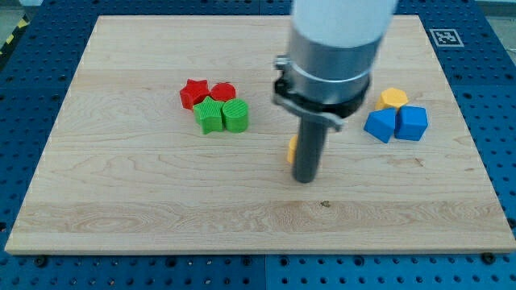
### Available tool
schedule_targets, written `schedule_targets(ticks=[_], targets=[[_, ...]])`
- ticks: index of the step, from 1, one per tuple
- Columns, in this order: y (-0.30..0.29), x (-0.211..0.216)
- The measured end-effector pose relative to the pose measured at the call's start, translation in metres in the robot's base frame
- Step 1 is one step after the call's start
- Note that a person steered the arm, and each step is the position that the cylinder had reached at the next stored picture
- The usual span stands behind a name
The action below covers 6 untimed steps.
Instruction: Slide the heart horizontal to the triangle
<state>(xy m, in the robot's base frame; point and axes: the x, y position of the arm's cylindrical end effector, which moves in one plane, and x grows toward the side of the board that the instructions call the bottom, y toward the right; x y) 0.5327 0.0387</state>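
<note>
Beside my tip (305, 180), yellow block (292, 150) — mostly hidden

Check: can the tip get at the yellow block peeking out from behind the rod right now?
Probably yes. My tip sits right beside the yellow block, which shows only as a sliver at the rod's left edge in the view. Nothing lies between them; the red and green blocks and the blue pair sit well off. Its shape is hidden.

The worktop (145, 193) is pale wood with fine grain, set on a blue perforated base (16, 121). Two red blocks (193, 92) (223, 92) touch two green blocks (210, 114) (235, 116). Two blue blocks (380, 124) (413, 122) sit below a yellow block (393, 98). A sliver, perhaps orange-yellow (292, 150), shows beside my dark tip (305, 180).
</note>
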Motion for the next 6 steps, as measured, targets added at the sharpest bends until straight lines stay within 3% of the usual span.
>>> schedule_targets(ticks=[6], targets=[[0.034,-0.074]])
